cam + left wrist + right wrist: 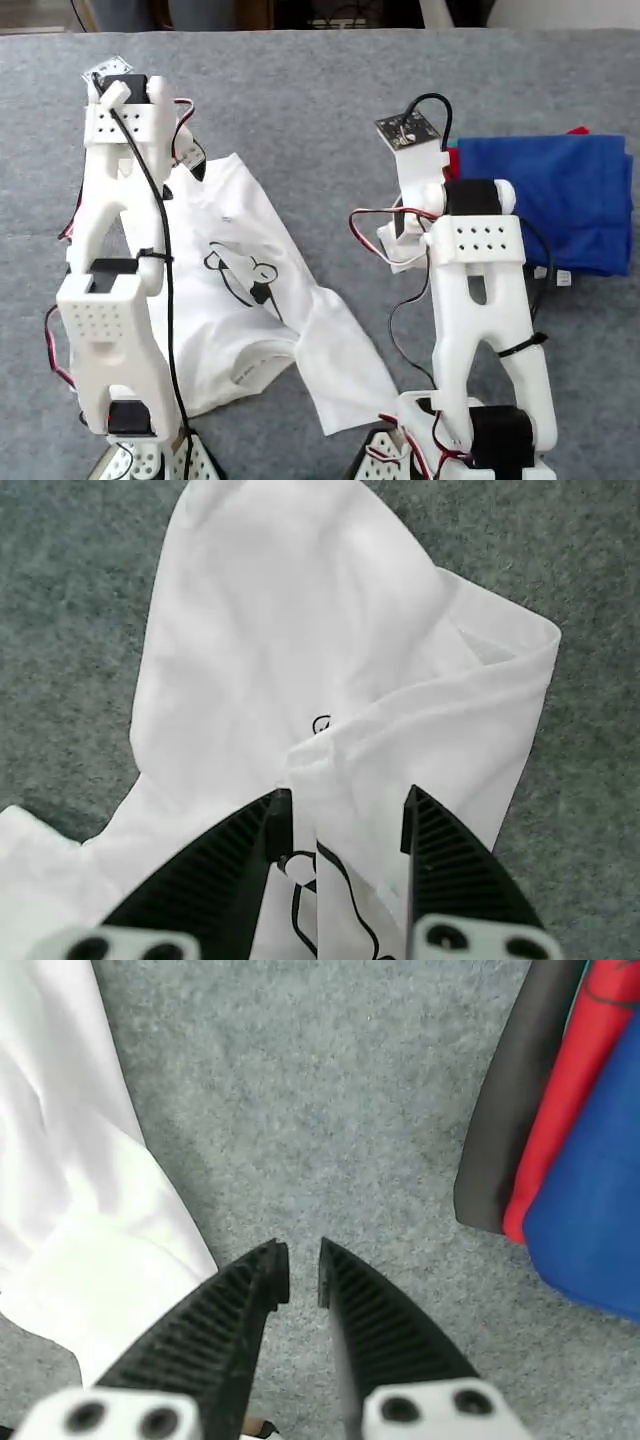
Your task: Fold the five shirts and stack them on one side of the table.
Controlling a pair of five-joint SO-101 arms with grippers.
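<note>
A white shirt (250, 290) with a black drawing lies crumpled on the grey table cover, left of centre. My left gripper (343, 805) is open just above it, with nothing yet between its fingers. At the right edge of the table sits a folded stack, with a blue shirt (550, 200) on top. The right wrist view shows the stack's blue (600, 1190), red (545, 1110) and black (505, 1100) layers. My right gripper (300, 1258) is slightly open and holds nothing, over bare cover between the white shirt (70, 1190) and the stack.
The grey cover (320, 90) is bare across the back of the table. Red and black cables (375, 235) hang from the right arm, close to the shirt's sleeve. Both arm bases stand at the front edge.
</note>
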